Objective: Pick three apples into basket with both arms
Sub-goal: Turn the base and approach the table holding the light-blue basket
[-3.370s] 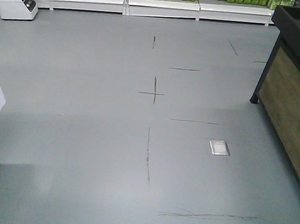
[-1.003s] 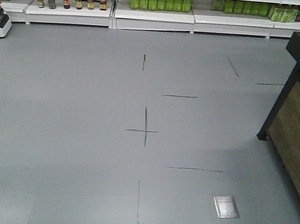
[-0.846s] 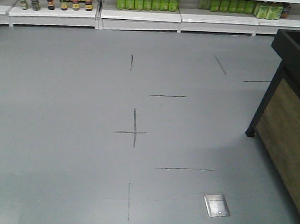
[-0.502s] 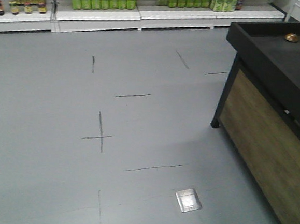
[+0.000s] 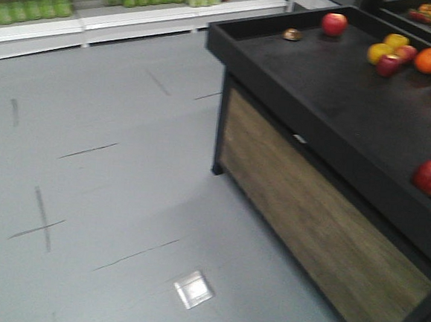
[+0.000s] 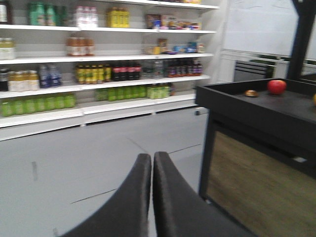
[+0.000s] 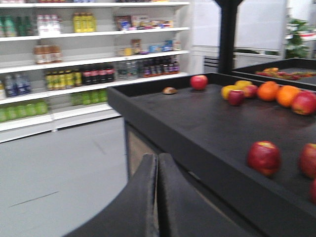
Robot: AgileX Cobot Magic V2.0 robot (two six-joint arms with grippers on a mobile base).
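Facing the black display table [image 5: 333, 88], seemingly mid-approach; holding left gripper [image 6: 151, 157] and right gripper [image 7: 157, 157] pressed together short of it; eyeing dark red apples [image 7: 264, 158] lying on its top (basket not showing), next needing closer parking and both opening

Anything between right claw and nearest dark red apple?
Right wrist view: only the black table's raised rim and bare tabletop between right claw and apple.

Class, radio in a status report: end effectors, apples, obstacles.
Left end effector shut, empty; right end effector shut, empty. Apples on black display table, ungrasped; basket not in view. Table rim between arms and apples.
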